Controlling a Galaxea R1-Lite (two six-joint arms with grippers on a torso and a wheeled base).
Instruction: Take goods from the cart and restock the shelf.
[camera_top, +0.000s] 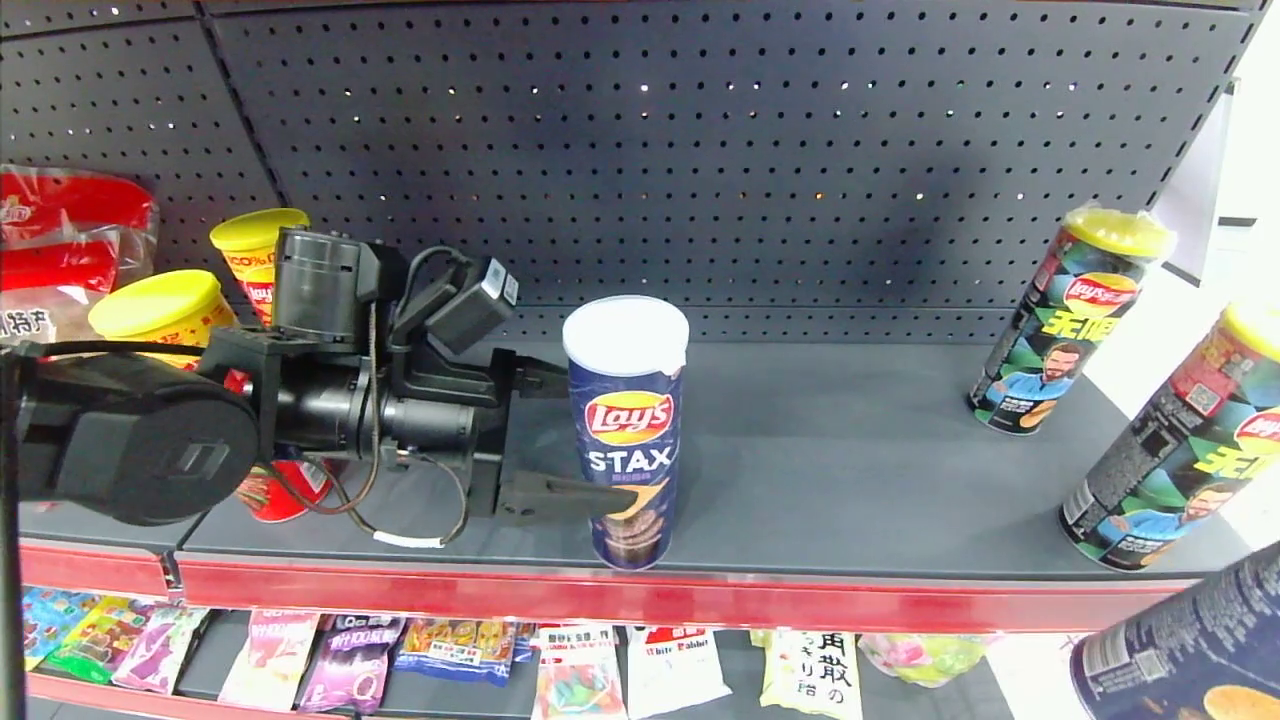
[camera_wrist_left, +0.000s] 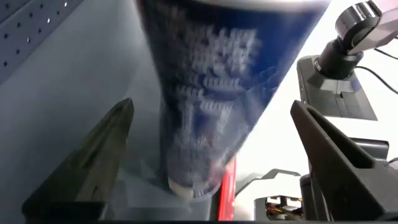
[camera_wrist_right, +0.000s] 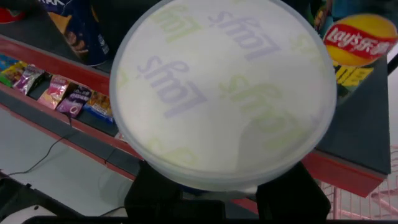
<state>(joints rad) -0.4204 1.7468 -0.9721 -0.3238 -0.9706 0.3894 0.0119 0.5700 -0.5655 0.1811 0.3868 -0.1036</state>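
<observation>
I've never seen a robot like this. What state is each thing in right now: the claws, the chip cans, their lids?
Left gripper, open, a finger either side of the blue can.
Blue can, upright on the shelf, white lid on.
Right gripper, shut on the second blue can.
Second blue can, held off the shelf, lid on.
Green-patterned cans, standing, yellow lids on.
</observation>
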